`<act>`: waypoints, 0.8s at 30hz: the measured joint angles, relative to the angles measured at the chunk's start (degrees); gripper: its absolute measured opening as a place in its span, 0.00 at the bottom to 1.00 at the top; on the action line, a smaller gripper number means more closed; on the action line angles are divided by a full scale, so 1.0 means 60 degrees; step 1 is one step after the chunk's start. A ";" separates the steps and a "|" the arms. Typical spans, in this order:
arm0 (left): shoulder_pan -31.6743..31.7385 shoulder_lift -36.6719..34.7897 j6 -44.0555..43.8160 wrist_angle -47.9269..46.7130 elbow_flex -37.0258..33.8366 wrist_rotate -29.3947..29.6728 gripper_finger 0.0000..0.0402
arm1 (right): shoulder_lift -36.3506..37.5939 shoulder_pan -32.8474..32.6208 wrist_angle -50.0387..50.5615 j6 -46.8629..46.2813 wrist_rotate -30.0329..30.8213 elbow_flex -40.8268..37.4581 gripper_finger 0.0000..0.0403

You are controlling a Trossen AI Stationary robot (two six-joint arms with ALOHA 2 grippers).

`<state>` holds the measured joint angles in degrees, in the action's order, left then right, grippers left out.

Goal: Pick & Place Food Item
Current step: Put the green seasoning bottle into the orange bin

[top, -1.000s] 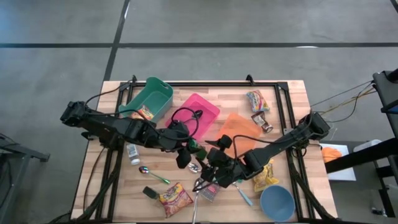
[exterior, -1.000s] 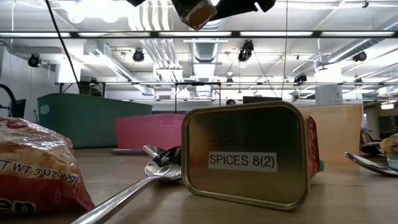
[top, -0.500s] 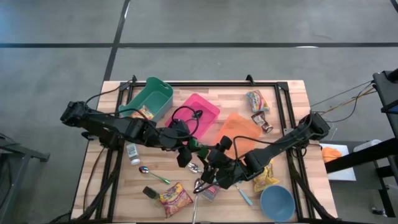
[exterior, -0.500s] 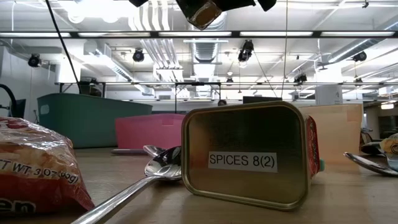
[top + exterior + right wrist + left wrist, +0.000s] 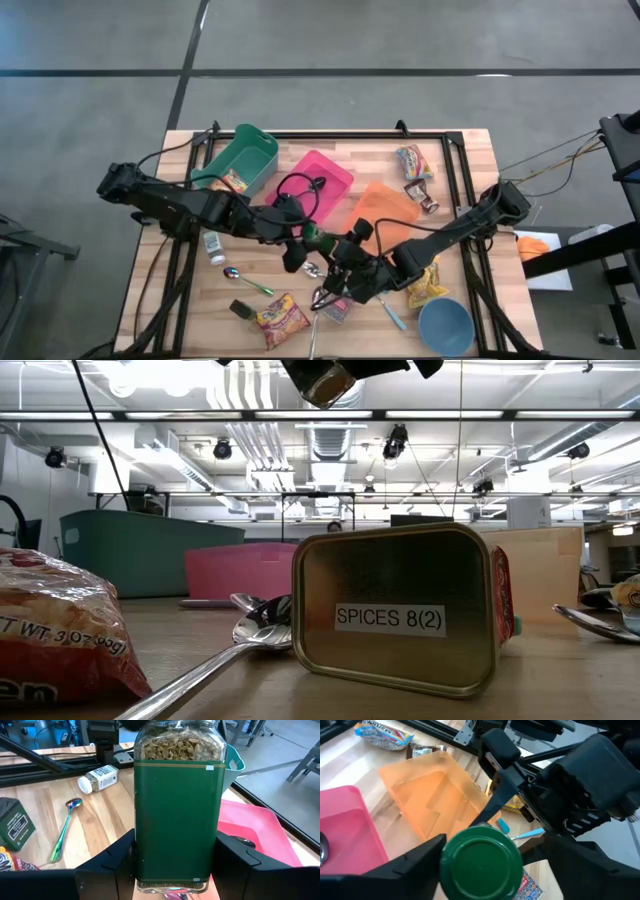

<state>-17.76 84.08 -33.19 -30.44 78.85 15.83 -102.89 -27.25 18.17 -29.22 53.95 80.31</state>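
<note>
Above mid-table clutter, right claw (image 5: 335, 258) clamps the green spice jar (image 5: 175, 815); left claw (image 5: 300, 243) stands wide around its lid.

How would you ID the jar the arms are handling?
Mid-table, just in front of the pink bin, the two grippers meet. The jar is between them: glass, green label and lid, seeds inside, unlike the small white-labelled bottle lying farther left.

1. A grey concrete floor (image 5: 400, 40), crossed by dark seam lines, fills the upper part of the high view.
2. In the low view, rows of ceiling strip lights (image 5: 500, 417) and exposed ducts (image 5: 330, 445) span the upper frame.
</note>
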 joint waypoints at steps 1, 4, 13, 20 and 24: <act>-0.0007 -0.0018 0.0039 0.0005 0.0000 0.0002 0.86 | 0.0000 0.0001 -0.0031 0.0001 0.0002 0.0002 0.47; -0.0087 -0.0156 0.0314 0.0002 0.0000 0.0020 0.90 | 0.0004 0.0001 -0.0116 0.0001 0.0038 0.0004 0.47; -0.1369 -0.0668 0.1272 -0.0193 -0.0098 0.1851 0.91 | 0.0027 -0.0289 -0.1152 0.0896 0.0074 0.0004 0.47; -0.2454 -0.1083 0.1590 0.0606 -0.1169 0.3220 0.91 | 0.0243 -0.0405 -0.1278 0.1252 0.0084 0.0004 0.47; -0.2615 -0.1291 0.2201 0.2504 -0.2416 0.3404 0.91 | 0.0416 -0.0541 -0.1339 0.1374 0.0073 -0.0041 0.47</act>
<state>-33.45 76.34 -19.98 -15.41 64.35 36.25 -100.40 -30.50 10.14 -20.97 54.39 80.07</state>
